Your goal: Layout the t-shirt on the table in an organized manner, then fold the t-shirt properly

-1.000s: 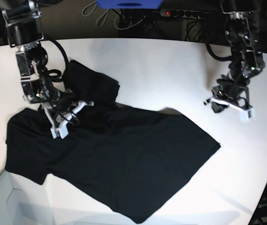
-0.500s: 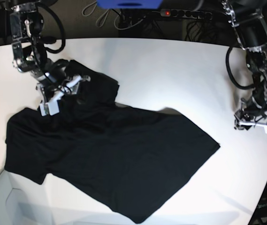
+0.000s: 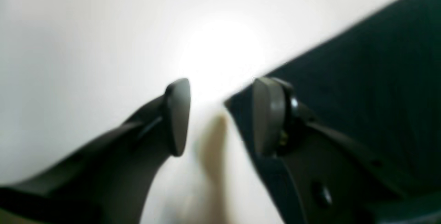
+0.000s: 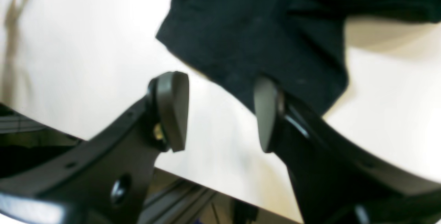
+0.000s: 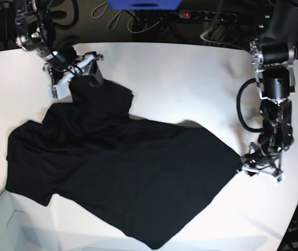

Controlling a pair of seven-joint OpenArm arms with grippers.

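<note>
Across the middle and lower left of the base view, the black t-shirt (image 5: 122, 178) lies spread on the white bench (image 5: 190, 83), with some wrinkles and one bunched part reaching toward the upper left of the frame. There the right hand (image 5: 71, 70) is at that bunched top edge of the cloth. In the right wrist view its fingers (image 4: 172, 110) stand apart with bare bench between them, and one finger is in front of the edge of the shirt (image 4: 262, 41); the hand holds nothing that I can see. At the right side of the base view, the left hand (image 5: 262, 168) is low over the bench, just beside the right corner of the shirt. In the left wrist view, which is blurred, its fingers (image 3: 177, 113) are also apart, with white bench between them, and the shirt corner (image 3: 361, 89) lies by the right finger. Whether this finger touches the cloth I cannot tell.
</note>
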